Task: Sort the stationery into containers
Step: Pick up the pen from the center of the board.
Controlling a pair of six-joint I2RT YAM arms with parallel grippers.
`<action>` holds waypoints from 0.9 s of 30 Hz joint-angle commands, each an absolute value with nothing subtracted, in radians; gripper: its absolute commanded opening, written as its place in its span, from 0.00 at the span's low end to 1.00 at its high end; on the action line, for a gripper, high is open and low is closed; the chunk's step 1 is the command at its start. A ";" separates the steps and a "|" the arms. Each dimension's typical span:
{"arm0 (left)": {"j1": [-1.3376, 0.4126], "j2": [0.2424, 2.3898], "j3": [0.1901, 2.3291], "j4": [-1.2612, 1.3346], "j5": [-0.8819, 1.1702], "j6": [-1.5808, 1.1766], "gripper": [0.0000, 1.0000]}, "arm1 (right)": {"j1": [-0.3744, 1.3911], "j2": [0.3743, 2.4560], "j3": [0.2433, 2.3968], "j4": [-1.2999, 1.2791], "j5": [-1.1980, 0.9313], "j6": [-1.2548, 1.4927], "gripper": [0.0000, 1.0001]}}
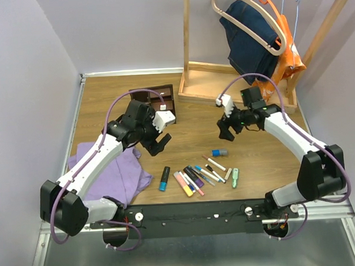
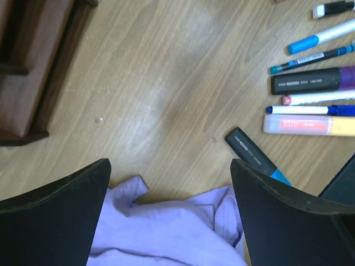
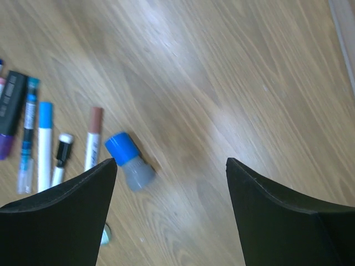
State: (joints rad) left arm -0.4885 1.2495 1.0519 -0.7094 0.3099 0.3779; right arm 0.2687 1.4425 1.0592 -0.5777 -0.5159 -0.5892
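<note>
The stationery (image 1: 197, 176) lies in a loose row near the table's front edge: pens, markers and highlighters. A stubby blue-capped grey cylinder (image 1: 219, 152) and a pale green piece (image 1: 235, 177) lie at its right. The dark brown organiser (image 1: 158, 98) stands at the back left. My left gripper (image 1: 157, 144) hovers open between the organiser and the row; in its wrist view, a black-and-blue highlighter (image 2: 255, 155) lies by the right finger. My right gripper (image 1: 226, 132) hangs open above the table, the cylinder (image 3: 127, 160) just inside its left finger. Both grippers hold nothing.
A purple cloth (image 1: 117, 171) is bunched on the left under my left arm and shows below the left gripper (image 2: 166, 227). The large light wooden rack base (image 1: 222, 84) with hanging clothes stands at the back right.
</note>
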 commanded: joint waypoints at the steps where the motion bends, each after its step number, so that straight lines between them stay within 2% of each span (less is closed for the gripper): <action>1: -0.491 1.203 1.023 -0.782 0.244 0.304 0.98 | 0.386 1.505 1.129 -0.572 -0.476 -0.558 0.87; 5: -0.411 1.120 0.982 -0.755 0.167 0.247 0.99 | 0.463 1.572 1.184 -0.647 -0.511 -0.746 0.86; 7: -0.265 1.082 0.965 -0.746 0.260 0.236 0.99 | 0.471 1.637 1.222 -0.652 -0.535 -0.781 0.86; 11: -0.163 1.017 0.954 -0.738 0.290 0.242 0.99 | 0.515 1.796 1.400 -0.777 -0.584 -0.909 0.82; 19: 0.057 1.072 0.986 -0.706 0.409 0.181 0.99 | 0.673 2.040 1.765 -0.920 -0.531 -1.084 0.84; 27: 0.259 1.183 1.080 -0.657 0.466 0.005 0.99 | 0.828 2.060 1.750 -0.927 -0.486 -1.229 0.87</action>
